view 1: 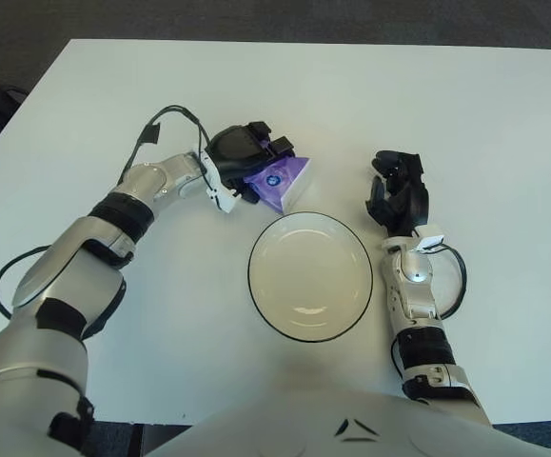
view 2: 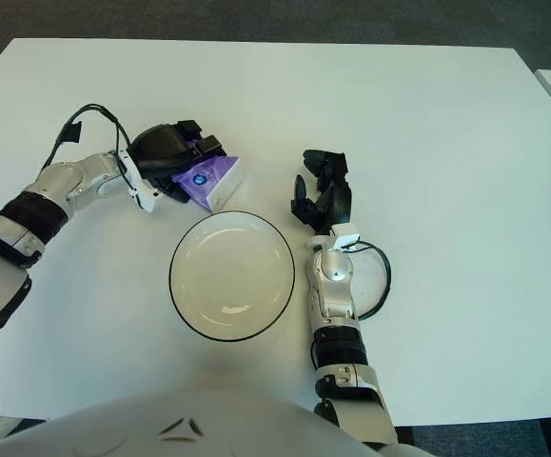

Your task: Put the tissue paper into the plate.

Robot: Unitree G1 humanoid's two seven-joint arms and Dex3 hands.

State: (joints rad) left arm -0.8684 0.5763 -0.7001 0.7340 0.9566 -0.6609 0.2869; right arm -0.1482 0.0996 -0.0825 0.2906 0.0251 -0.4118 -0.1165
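Observation:
A purple and white tissue pack (view 1: 281,182) is held just beyond the far left rim of the plate (view 1: 310,276), a white dish with a dark rim at the table's near middle. My left hand (view 1: 246,152) is closed around the pack from the left, its black fingers wrapped over the top. I cannot tell whether the pack touches the table. My right hand (view 1: 398,188) shows to the right of the plate, fingers loosely spread, holding nothing. The plate holds nothing.
The white table (view 1: 465,105) stretches wide behind and to the right. Black cables loop beside my left forearm (view 1: 161,124) and my right wrist (view 1: 456,281). Dark floor lies past the table's far edge.

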